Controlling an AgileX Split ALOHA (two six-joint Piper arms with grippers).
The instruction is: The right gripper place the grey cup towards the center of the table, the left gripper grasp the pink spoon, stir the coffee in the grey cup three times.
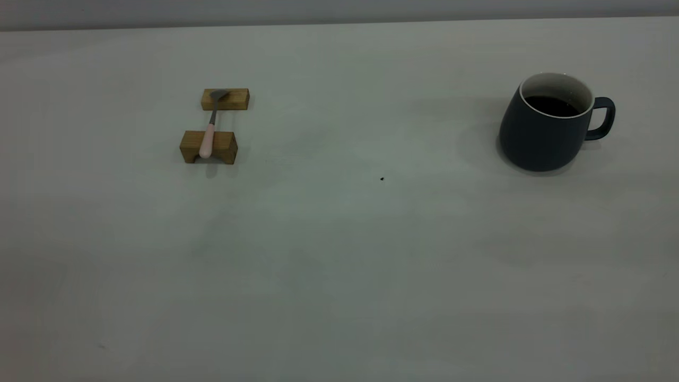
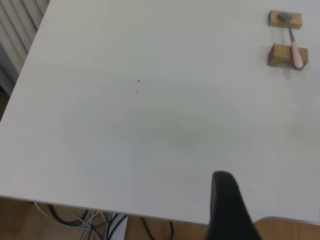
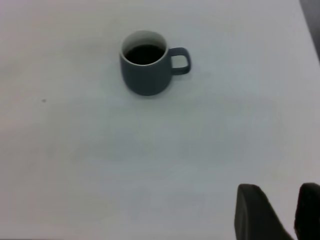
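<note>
Grey cup stands upright on the right side of the off-white worktop in the exterior view, its loop handle turned toward that view's right edge. Dark coffee fills it partway, leaving a band of white inner wall bare below the thin white rim. Nothing touches the cup. In the right wrist view the same cup sits well apart from the right claw, whose two dark fingers show at the edge of that picture with a clear gap between them, so the claw stands apart and holds nothing.

Near the middle of the worktop lies a tiny black speck, between the cup and the spoon's side.

On the left side, well apart from the cup, the pink spoon bridges two tan wooden blocks. Its pale pink handle rests on the nearer block, and its grey metal bowl lies on the farther block, with the slim neck spanning the gap between them.

The left wrist view shows the spoon and blocks far off, and only one dark finger of the left claw over the worktop's edge; whether that claw is apart or together I cannot tell. Cables hang below the worktop's edge there.
</note>
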